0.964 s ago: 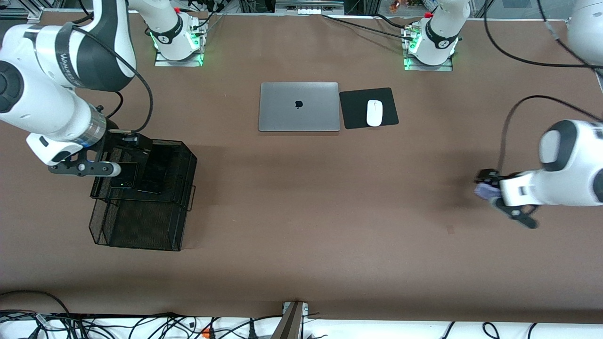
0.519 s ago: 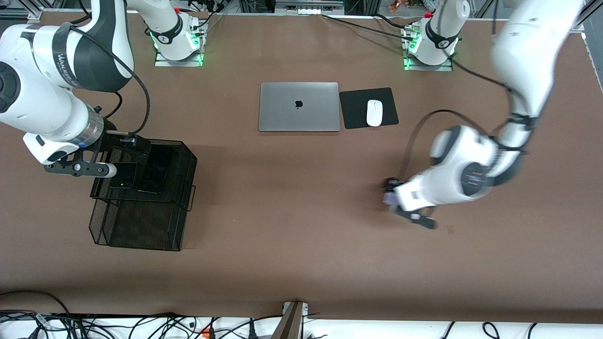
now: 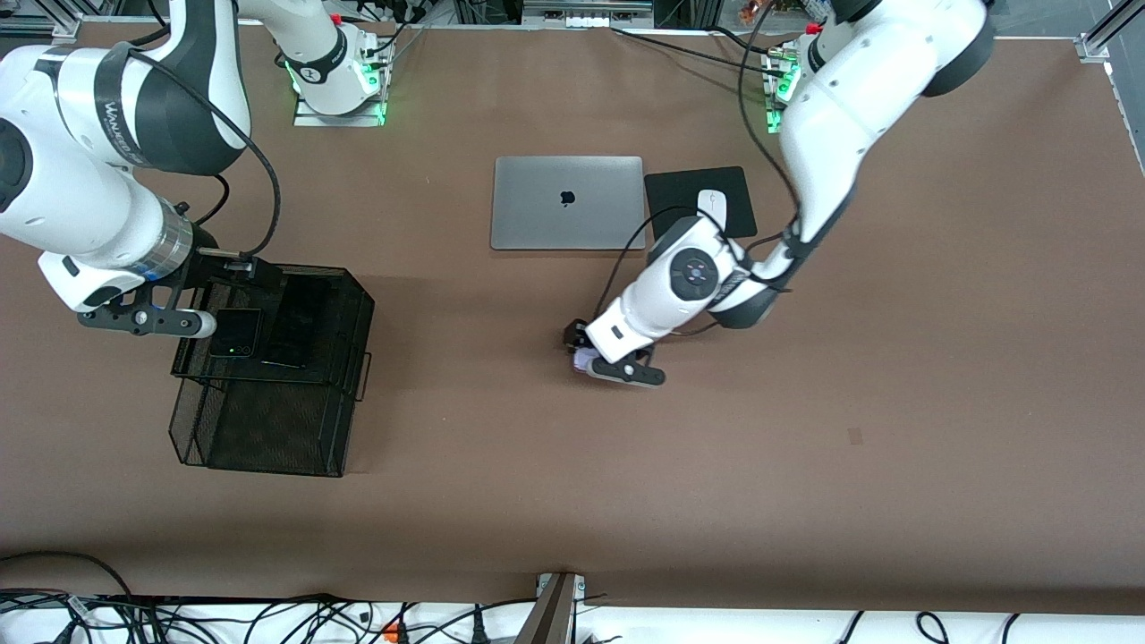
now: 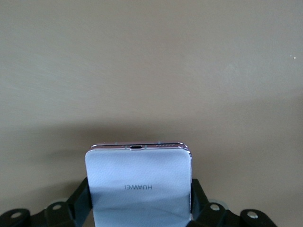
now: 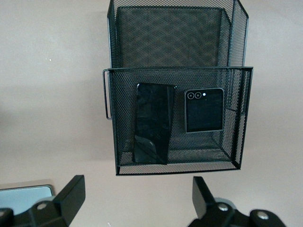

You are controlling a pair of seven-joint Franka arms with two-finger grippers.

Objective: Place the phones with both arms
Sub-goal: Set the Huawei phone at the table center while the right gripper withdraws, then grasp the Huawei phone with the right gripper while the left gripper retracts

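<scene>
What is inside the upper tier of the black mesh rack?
In the upper tier of the mesh rack lie two phones side by side: a long black slab and a squarish black folded phone with camera dots. The lower tier looks empty where visible; the part beneath the upper tier is covered.

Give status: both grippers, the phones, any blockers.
Left gripper shut on lavender phone, over bare table. Right gripper open above mesh tray holding two black phones. Nothing in the way.

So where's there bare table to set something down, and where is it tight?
Bare table runs between the mesh basket and the left claw, which holds the lavender phone, and along the front-camera edge. Tight: the basket's upper tray with the black slab phone and folded phone under the open right claw; also laptop beside mousepad.
</scene>
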